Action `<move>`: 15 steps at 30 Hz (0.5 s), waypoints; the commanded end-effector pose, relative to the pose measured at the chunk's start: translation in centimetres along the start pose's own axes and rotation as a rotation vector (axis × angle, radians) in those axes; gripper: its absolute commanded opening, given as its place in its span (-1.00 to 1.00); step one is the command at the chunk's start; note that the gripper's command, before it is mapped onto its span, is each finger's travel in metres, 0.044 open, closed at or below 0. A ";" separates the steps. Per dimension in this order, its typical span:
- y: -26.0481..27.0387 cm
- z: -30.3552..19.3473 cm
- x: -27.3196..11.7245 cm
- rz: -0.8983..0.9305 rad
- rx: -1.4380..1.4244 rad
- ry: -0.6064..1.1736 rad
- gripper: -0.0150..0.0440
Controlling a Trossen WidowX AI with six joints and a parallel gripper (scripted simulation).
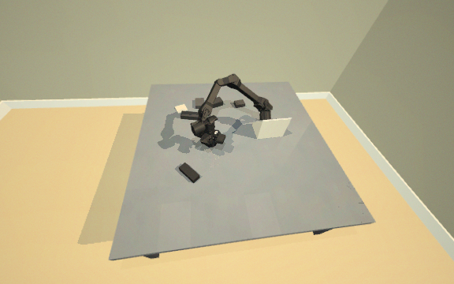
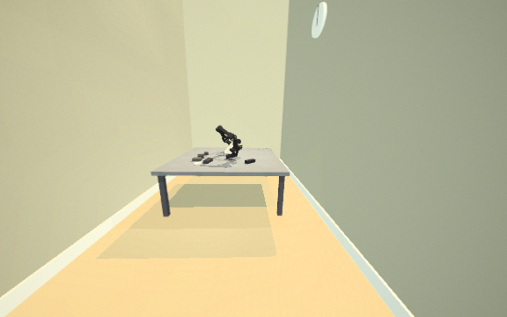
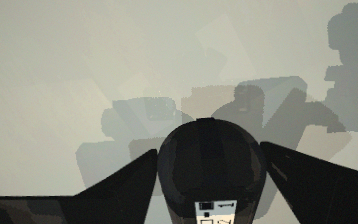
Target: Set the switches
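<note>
My gripper [image 3: 207, 151] [image 1: 212, 140] [image 2: 231, 156] is low over the bench in the top and exterior views. In the wrist view its fingers stand wide apart, shut on a dark rounded-ended body that I take for the controller unit [image 3: 210, 167]. The unit is tilted in the grip. A white label [image 3: 216, 212] with black print and small squares shows at the bottom edge of the wrist view. It is cut off by the frame, so the full row of squares cannot be read. The rocker switches are not visible.
A dark block [image 1: 189, 173] [image 2: 249, 161] lies on the bench [image 1: 227, 205] in front of the arm. Dark modules [image 1: 199, 102] [image 1: 239, 103] and a pale square [image 1: 180, 108] lie behind. A white panel [image 1: 274, 128] stands tilted by the arm's base.
</note>
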State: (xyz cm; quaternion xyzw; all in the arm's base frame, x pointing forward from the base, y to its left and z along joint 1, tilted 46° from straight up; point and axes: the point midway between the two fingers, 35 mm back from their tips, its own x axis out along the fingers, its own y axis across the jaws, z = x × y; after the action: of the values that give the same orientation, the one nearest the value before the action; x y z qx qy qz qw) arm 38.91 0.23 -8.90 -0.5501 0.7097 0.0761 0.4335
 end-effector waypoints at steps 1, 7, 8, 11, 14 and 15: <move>-0.2 0.0 0.2 -0.006 -0.001 0.004 0.65; -0.2 0.2 0.7 -0.006 -0.001 0.004 0.65; -0.2 0.2 0.8 -0.006 -0.001 0.004 0.65; -0.2 0.3 1.0 -0.006 -0.001 0.004 0.65; -0.2 0.3 1.2 -0.006 -0.001 0.004 0.65; -0.2 0.3 1.3 -0.006 -0.001 0.004 0.65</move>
State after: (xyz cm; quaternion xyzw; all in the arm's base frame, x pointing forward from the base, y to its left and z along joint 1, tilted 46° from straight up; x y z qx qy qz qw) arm 39.14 -0.37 -9.85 -0.5492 0.7097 0.0752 0.4348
